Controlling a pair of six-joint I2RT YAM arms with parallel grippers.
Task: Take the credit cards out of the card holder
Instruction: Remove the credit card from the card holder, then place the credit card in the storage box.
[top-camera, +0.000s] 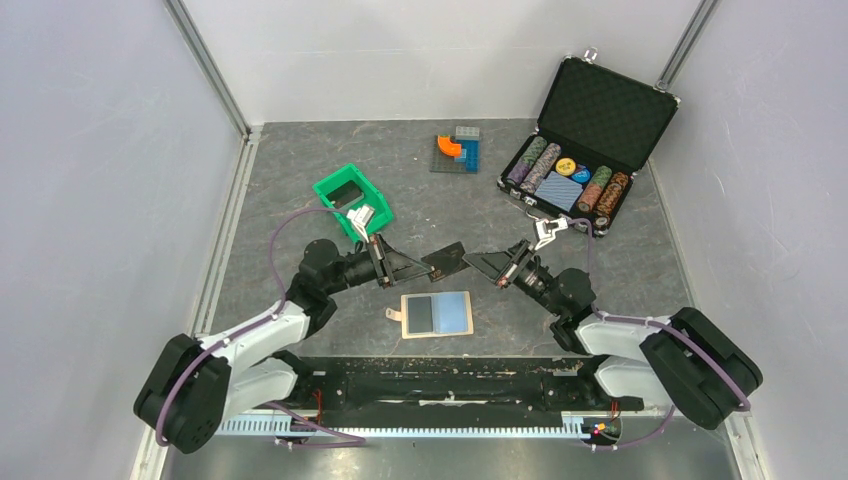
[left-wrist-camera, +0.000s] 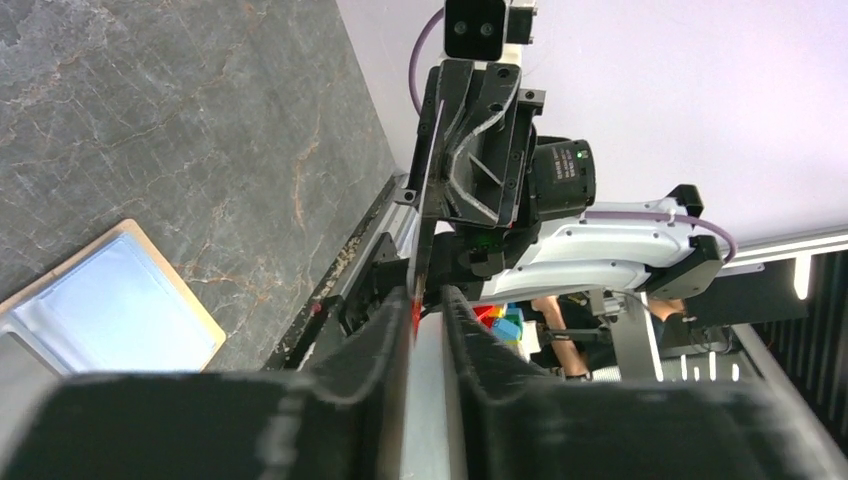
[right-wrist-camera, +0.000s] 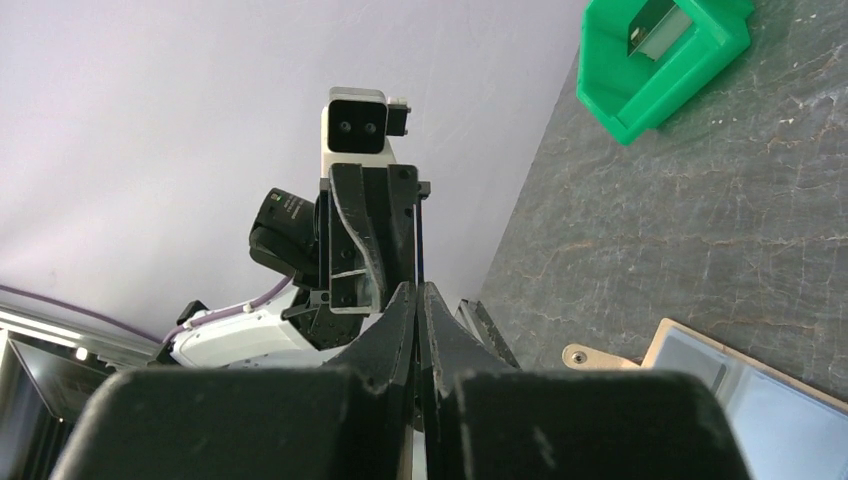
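Right pincer pinching card edge, midair above table

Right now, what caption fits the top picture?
Left gripper and right gripper meet at a credit card above the card holder.

The open tan-edged bifold card holder lay at lower centre, a dark flat card above it, green plastic bin upper left, black hinged chip case upper right

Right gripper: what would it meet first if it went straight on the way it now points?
Probably the left gripper, which faces it across the thin dark rectangular card between them; depth is unclear.
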